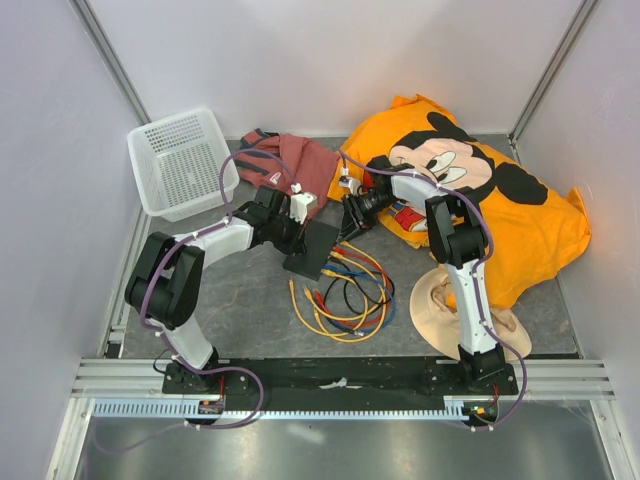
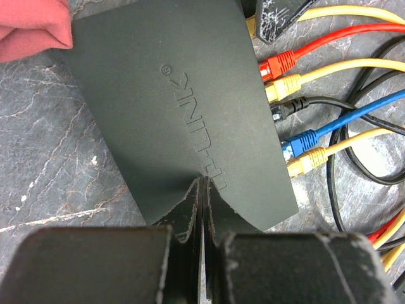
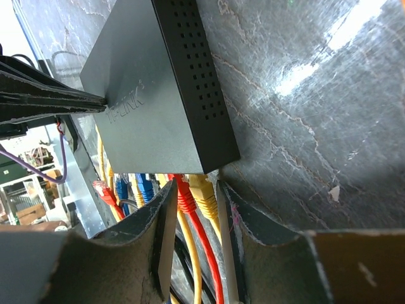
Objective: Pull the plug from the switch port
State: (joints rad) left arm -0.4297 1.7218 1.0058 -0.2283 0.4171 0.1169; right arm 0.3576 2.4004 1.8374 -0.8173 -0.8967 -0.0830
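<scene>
Nearest the arm bases, a tangle of coloured cables lies on the grey marbled table, with a beige hat to its right. Just beyond, the switch lies flat. The left gripper is closed, its tips resting on the switch's top. The right gripper has its jaws either side of a red plug and a yellow plug, both seated in ports; whether it pinches them I cannot tell. Farther back lie a red cloth, a white basket and an orange cartoon-mouse pillow, against pale walls.
</scene>
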